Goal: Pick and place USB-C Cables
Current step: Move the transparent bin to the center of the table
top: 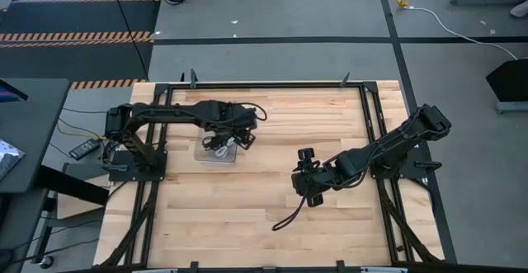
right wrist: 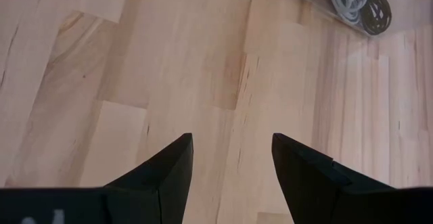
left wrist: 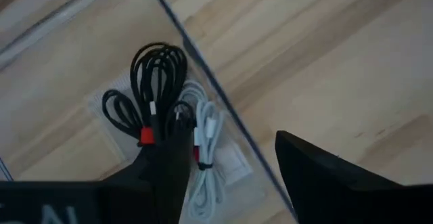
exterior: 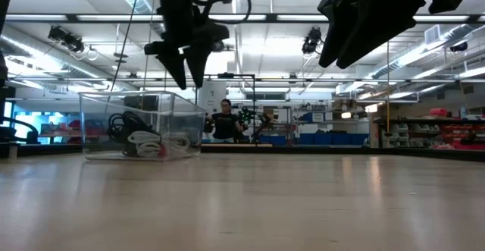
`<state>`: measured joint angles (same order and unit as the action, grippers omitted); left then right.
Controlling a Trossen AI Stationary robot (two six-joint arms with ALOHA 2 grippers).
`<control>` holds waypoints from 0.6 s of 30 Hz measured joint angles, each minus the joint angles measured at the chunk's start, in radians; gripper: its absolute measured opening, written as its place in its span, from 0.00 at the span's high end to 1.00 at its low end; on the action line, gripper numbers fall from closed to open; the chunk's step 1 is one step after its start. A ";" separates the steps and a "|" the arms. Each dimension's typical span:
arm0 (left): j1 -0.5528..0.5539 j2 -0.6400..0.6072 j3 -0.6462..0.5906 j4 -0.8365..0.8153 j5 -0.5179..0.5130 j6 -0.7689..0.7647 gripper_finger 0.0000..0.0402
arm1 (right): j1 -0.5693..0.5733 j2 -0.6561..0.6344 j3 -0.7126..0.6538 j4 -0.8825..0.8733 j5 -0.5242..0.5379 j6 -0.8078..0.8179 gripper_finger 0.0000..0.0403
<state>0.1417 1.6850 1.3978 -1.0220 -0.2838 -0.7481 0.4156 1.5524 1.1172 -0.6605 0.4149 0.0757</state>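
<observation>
Wooden tabletop (top: 247, 215) carries one landmark, a clear bin (exterior: 189, 126) toward the left arm's side, and everything turns on it. Both arms hang above the boards. The left claw (left wrist: 230, 166) hovers straight over the bin, fingers spread wide and holding nothing, one finger over the inside and the other past the wall. The right claw (right wrist: 230, 163) hangs well away from the bin over bare planks, also wide and empty; its wrist view catches the bin only at the far corner.

Cables lie inside the bin: a black coil with a red tie (left wrist: 152, 82), and a white coil (left wrist: 203, 156) touching it on the side nearer the wall. Their long axes run roughly parallel to that wall. In the low view the coils (exterior: 144, 141) rest on the bin's floor, black behind, white in front.

Left is plainly the nearer arm; any reach into the bin would be straight down, and the thin clear wall below the claw is the thing likeliest to get in the way. No loose coil shows on the tabletop outside the bin. A thin dark cord (top: 289, 217) trails below the right arm. A person stands far behind the bin in the low view.
</observation>
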 joint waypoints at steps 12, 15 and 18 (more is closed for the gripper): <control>0.002 0.089 0.008 0.009 0.000 -0.031 0.47 | 0.001 0.000 0.000 -0.005 -0.018 0.003 0.48; 0.003 0.129 0.008 0.013 -0.003 -0.026 0.47 | 0.001 0.000 0.000 -0.007 -0.019 0.003 0.48; 0.008 0.163 0.007 0.010 -0.005 -0.005 0.48 | 0.001 0.000 0.000 -0.008 -0.019 0.003 0.48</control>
<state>0.1493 1.8483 1.4052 -1.0122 -0.2891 -0.7534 0.4165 1.5524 1.1172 -0.6688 0.3958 0.0784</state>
